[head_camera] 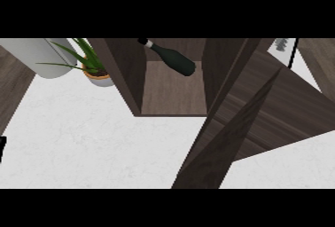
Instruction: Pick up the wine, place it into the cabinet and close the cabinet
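A dark green wine bottle [175, 60] lies tilted inside the open wooden cabinet [173, 95], its neck pointing up and to the left, its body toward the right wall. The cabinet door [271, 113] stands open at the right, with its near edge [216, 148] running down toward me across the counter. A thin black sliver, the left hand [2, 149], shows at the view's left edge; too little of it is visible to judge it. The right hand does not show anywhere.
A potted green plant [97, 73] stands just left of the cabinet, beside a pale grey cylinder [40, 56] at the back left. The white counter [98, 146] spreads in front of the cabinet. A white panel [282, 46] is at the far right.
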You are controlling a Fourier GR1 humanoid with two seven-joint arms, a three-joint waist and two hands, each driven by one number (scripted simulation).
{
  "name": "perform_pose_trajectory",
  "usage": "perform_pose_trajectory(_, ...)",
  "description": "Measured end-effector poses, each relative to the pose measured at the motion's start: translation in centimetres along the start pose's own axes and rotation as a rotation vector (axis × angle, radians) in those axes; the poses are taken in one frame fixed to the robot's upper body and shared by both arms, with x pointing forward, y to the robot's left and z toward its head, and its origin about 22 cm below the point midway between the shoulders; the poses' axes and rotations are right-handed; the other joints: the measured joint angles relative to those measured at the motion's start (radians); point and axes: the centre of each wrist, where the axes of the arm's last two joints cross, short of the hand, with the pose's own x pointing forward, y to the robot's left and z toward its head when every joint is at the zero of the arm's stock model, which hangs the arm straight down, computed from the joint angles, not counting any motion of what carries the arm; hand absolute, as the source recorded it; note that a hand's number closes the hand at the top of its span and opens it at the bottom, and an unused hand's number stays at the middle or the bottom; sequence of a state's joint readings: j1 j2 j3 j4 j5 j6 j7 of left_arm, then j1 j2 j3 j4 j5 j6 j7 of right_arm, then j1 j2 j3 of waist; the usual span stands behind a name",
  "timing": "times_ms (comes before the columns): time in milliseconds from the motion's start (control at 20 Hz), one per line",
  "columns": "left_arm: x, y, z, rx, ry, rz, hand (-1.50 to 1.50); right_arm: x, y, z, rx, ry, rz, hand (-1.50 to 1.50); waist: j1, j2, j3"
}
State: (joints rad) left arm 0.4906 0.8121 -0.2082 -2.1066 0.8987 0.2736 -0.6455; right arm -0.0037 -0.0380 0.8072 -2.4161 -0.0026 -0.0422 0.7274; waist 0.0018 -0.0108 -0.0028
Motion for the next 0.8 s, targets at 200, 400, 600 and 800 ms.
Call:
perform_pose_trajectory(200, 0.4, 0.3, -0.3, -0.008, 0.003, 0.01, -1.5, 0.3, 0.5, -0.6, -0.032, -0.037, 0.058, 1.5, 0.005, 0.001, 0.0)
perform_pose_trajectory(400, 0.6, 0.4, -0.5, -0.02, 0.013, 0.038, -1.5, 0.7, 0.8, -1.0, -0.057, -0.06, 0.113, 1.5, 0.012, 0.003, 0.0)
perform_pose_trajectory(600, 0.7, 0.3, -0.9, -0.031, 0.018, 0.062, -1.5, 1.2, 1.1, -1.7, -0.045, -0.078, 0.153, 1.5, 0.017, 0.006, -0.001)
perform_pose_trajectory(800, 1.0, 0.1, -1.6, -0.036, 0.024, 0.078, -1.5, 1.8, 1.1, -2.8, -0.017, -0.089, 0.144, 1.5, 0.025, 0.01, 0.0)
